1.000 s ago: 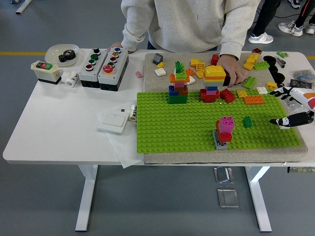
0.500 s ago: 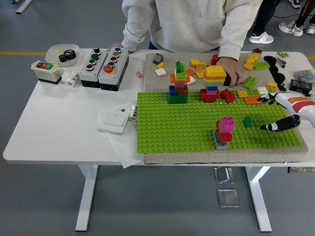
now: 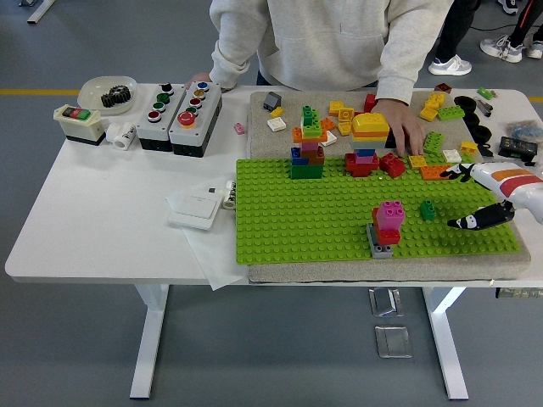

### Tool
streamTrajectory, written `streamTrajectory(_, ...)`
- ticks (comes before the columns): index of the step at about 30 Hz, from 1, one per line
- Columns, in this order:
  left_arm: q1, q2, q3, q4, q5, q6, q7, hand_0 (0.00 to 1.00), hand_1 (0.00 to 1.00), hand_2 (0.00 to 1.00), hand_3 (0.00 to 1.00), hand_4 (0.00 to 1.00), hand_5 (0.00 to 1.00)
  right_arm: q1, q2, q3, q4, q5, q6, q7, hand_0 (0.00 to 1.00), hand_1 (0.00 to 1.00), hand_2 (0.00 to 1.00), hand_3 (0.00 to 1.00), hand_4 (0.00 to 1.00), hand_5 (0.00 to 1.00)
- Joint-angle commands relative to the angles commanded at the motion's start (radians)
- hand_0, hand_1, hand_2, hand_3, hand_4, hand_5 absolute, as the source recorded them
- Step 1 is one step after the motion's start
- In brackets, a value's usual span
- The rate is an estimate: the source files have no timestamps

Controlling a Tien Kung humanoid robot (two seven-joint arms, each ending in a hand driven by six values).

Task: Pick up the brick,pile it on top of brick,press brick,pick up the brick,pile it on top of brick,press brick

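i see my right robot hand [image 3: 475,197] spread open over the green baseplate [image 3: 322,212] (holding nothing), near the small green brick [image 3: 428,209] beside the pink stack [image 3: 387,227].

The robot's right hand [image 3: 475,199] reaches in from the right edge, hovering over the right end of the green baseplate [image 3: 339,212], its black fingers [image 3: 468,222] spread apart and holding nothing, pointing leftward. The white and orange wrist lies behind it, off the plate's right side. A person's hand [image 3: 404,129] rests palm down just beyond the baseplate's far edge
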Motion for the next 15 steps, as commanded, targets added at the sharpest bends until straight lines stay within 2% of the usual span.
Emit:
streamTrajectory(2, 0.000, 0.000, -0.002, 0.000, 0.002, 0.000, 0.000, 0.790, 0.697, 0.591, 0.533, 0.525, 0.510, -0.013, -0.004, 0.017, 0.015, 0.006, -0.027, -0.021, 0.704, 0.737, 0.794, 0.836, 0.946, 0.311)
streamTrajectory(3, 0.000, 0.000, -0.003, 0.000, 0.001, 0.000, 0.000, 0.791, 0.694, 0.591, 0.533, 0.523, 0.509, -0.020, -0.008, 0.026, 0.025, 0.017, -0.048, -0.039, 0.485, 0.598, 0.700, 0.786, 0.998, 0.393)
streamTrajectory(8, 0.001, -0.001, -0.009, 0.000, 0.008, 0.001, 0.000, 0.791, 0.694, 0.591, 0.533, 0.523, 0.509, -0.053, -0.024, 0.061, 0.081, 0.072, -0.093, -0.124, 0.485, 0.598, 0.700, 0.786, 0.998, 0.393)
streamTrajectory(9, 0.002, -0.001, -0.010, 0.000, 0.010, 0.001, 0.000, 0.792, 0.695, 0.591, 0.533, 0.523, 0.509, -0.064, -0.029, 0.068, 0.099, 0.100, -0.098, -0.156, 0.461, 0.577, 0.673, 0.773, 0.998, 0.521)
streamTrajectory(14, 0.003, -0.002, -0.013, 0.000, 0.017, 0.001, 0.000, 0.792, 0.695, 0.591, 0.533, 0.523, 0.509, -0.112, -0.045, 0.091, 0.186, 0.228, -0.121, -0.325, 0.461, 0.577, 0.673, 0.773, 0.998, 0.521)
streamTrajectory(15, 0.003, -0.003, -0.014, 0.000, 0.020, 0.001, 0.001, 0.793, 0.696, 0.591, 0.533, 0.523, 0.508, -0.123, -0.046, 0.094, 0.204, 0.255, -0.137, -0.357, 0.527, 0.596, 0.686, 0.779, 0.998, 0.549)
